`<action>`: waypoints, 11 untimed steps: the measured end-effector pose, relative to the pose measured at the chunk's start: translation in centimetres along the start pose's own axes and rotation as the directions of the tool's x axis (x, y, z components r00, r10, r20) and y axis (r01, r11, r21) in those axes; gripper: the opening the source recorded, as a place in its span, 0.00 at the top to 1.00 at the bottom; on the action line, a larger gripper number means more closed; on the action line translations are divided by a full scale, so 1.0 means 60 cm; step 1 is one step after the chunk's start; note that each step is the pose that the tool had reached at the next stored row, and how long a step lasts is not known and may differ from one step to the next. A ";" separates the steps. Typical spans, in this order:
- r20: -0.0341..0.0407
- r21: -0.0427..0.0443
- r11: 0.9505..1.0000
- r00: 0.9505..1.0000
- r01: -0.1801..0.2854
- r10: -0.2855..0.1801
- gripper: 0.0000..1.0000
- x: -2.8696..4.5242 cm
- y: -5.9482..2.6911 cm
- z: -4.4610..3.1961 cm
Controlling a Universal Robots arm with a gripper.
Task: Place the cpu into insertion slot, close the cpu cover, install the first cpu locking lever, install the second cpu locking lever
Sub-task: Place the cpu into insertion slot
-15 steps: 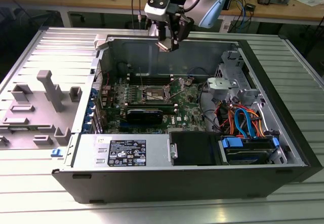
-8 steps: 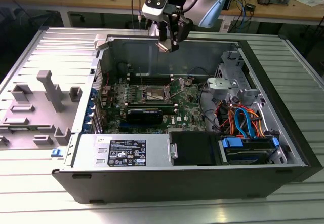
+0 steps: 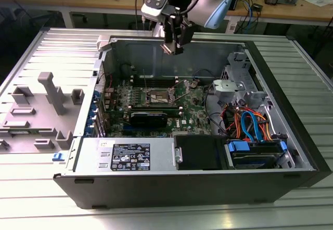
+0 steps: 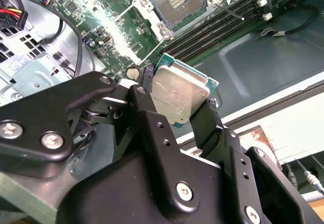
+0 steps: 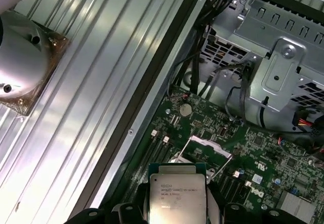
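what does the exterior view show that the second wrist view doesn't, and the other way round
Exterior view, not the second wrist view: the whole black metal computer case, the grey labelled power supply box and the blue cables. Second wrist view, not the exterior: the dull silver top of the small square cpu, clamped in the black pincer. Both: the green circuit board and the silver-rimmed square insertion slot.

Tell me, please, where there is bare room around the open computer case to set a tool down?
The ribbed table is bare on the exterior view's right of the computer case and along its near side. The exterior view's left is crowded by the grey fixture tray; inside the case, cables and the motherboard fill the floor.
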State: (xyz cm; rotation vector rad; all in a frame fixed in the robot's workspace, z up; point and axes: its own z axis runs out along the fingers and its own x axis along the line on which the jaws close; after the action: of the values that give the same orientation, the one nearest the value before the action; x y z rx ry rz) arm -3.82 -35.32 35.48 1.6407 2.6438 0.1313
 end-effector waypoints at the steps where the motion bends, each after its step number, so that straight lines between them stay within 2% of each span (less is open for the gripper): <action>1: 0.001 0.000 1.000 1.000 -0.012 0.012 0.45 0.000 0.000 0.000; 4: 0.003 0.000 0.999 0.999 -0.046 0.046 0.45 0.000 0.000 0.001; 7: 0.008 0.000 0.994 0.994 -0.105 0.105 0.45 0.000 -0.001 0.003; 11: 0.008 0.000 0.993 0.993 -0.115 0.115 0.45 0.000 -0.001 0.003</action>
State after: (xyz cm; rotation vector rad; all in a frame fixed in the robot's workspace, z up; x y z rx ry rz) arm -3.84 -35.32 35.30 1.7896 2.5432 0.1259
